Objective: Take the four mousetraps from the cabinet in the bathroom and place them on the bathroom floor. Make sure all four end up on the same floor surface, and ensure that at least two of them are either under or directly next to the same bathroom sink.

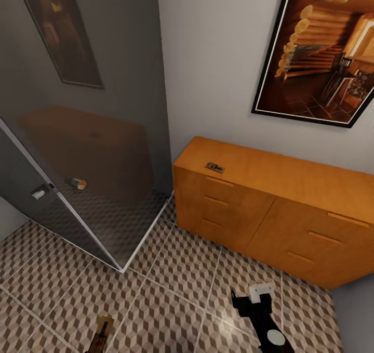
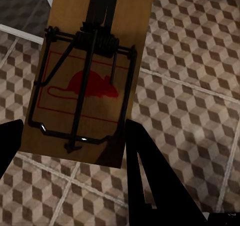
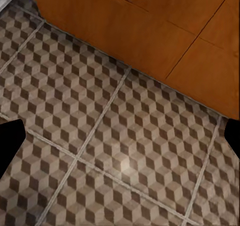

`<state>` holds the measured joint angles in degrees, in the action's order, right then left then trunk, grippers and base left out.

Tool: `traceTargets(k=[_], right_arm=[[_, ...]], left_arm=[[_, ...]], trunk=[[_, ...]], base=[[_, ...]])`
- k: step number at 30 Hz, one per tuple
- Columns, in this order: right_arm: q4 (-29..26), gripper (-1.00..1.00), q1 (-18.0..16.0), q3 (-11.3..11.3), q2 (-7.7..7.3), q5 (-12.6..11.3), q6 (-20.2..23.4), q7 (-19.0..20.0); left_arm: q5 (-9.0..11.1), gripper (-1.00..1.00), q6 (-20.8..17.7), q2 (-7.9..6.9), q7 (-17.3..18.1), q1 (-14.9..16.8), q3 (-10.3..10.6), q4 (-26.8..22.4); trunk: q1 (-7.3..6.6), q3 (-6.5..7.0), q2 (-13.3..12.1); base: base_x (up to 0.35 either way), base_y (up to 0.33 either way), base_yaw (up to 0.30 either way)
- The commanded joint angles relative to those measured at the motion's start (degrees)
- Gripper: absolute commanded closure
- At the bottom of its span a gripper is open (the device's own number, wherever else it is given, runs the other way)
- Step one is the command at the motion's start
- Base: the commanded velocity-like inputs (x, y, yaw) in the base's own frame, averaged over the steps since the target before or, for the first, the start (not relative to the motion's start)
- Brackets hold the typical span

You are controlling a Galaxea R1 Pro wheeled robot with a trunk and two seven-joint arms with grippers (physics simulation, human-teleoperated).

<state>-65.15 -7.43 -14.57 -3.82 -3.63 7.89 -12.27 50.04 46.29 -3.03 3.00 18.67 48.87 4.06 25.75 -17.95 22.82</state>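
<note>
One mousetrap [image 1: 214, 167] lies on top of the orange-brown cabinet [image 1: 291, 218], near its left end. A second mousetrap [image 2: 85, 86], a tan board with dark wire and a red mouse mark, is clamped between the dark fingers [image 2: 150, 176] of my left gripper [image 2: 75, 151]. That gripper [image 1: 103, 335] hangs low over the cube-patterned bathroom floor [image 1: 171, 290] at the near left, with the held mousetrap [image 1: 106, 324] sticking out ahead of it. My right gripper [image 1: 253, 297] stands open over the floor [image 3: 120, 136] in front of the cabinet [image 3: 150, 26], holding nothing. The bathroom sink is out of view.
A glass shower enclosure [image 1: 93, 150] with a metal frame fills the left corner, its lower edge meeting the tiles near the cabinet's left end. A framed picture [image 1: 322, 51] hangs above the cabinet. The cabinet's drawer fronts [image 1: 218, 202] are closed.
</note>
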Motion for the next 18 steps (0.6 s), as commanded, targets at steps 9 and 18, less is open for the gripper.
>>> traceTargets(k=[9,18], right_arm=[[-16.8,-1.00,-0.2,6.3,-0.95,-0.4,17.2,-1.6],[-24.7,-1.00,-6.1,7.3,-3.55,-0.4,29.2,-1.7]], left_arm=[[0.4,1.00,0.2,0.08,0.1,0.1,0.4,0.2],[0.4,1.00,-0.1,0.13,0.1,0.1,0.4,0.2]], trunk=[[0.03,-0.10,0.1],[0.03,-0.10,0.1]], base=[[0.000,0.000,0.000],[0.000,0.000,0.000]])
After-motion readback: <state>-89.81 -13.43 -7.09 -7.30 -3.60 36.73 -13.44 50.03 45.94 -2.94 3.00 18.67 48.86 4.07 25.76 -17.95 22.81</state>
